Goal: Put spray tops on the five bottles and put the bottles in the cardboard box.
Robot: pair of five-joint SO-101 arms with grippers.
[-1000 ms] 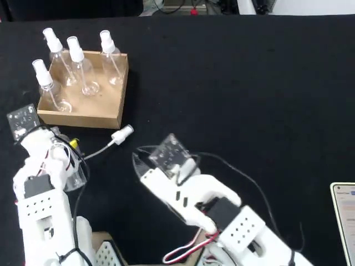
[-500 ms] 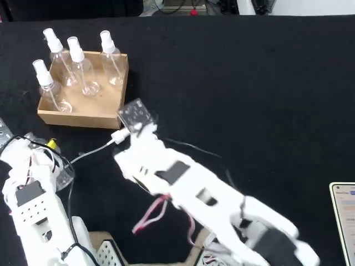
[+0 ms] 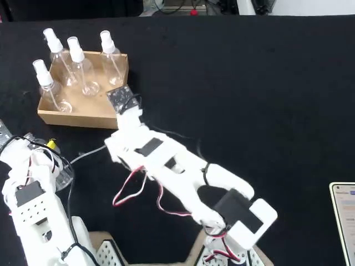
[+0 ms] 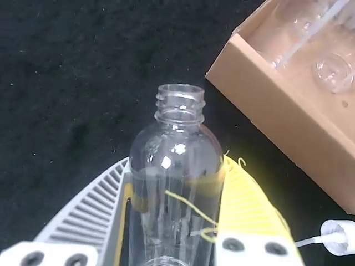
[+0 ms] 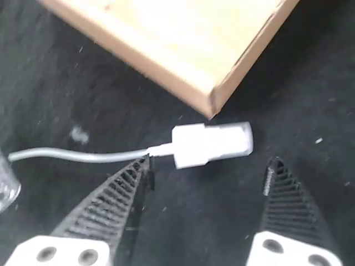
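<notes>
1. The loose spray top (image 5: 211, 145) lies on its side on the cloth, just off a corner of the cardboard box (image 5: 166, 61). It has a white collar and a greyish cap end, and its thin dip tube (image 5: 77, 157) trails away across the cloth.
2. My right gripper (image 5: 209, 162) is spread wide over the spray top with one finger on each side. It touches nothing and holds nothing.
3. The cardboard box is shallow and brown and sits toward the table's far left in the high view. Four bottles (image 3: 83, 69) stand upright in it, all clear, each with a white sprayer fitted.
4. My left gripper (image 4: 177, 185) is clamped on the fifth bottle (image 4: 177, 138), near the box's front wall. The bottle is clear plastic with a bare threaded neck and an open mouth.
5. The table is covered by a matte black cloth (image 3: 249, 83), which my wrist views show flecked with pale lint.
6. Beyond the table's far edge lie cables (image 3: 177, 6). A flat white-edged device (image 3: 345, 216) lies at the table's right edge.
</notes>
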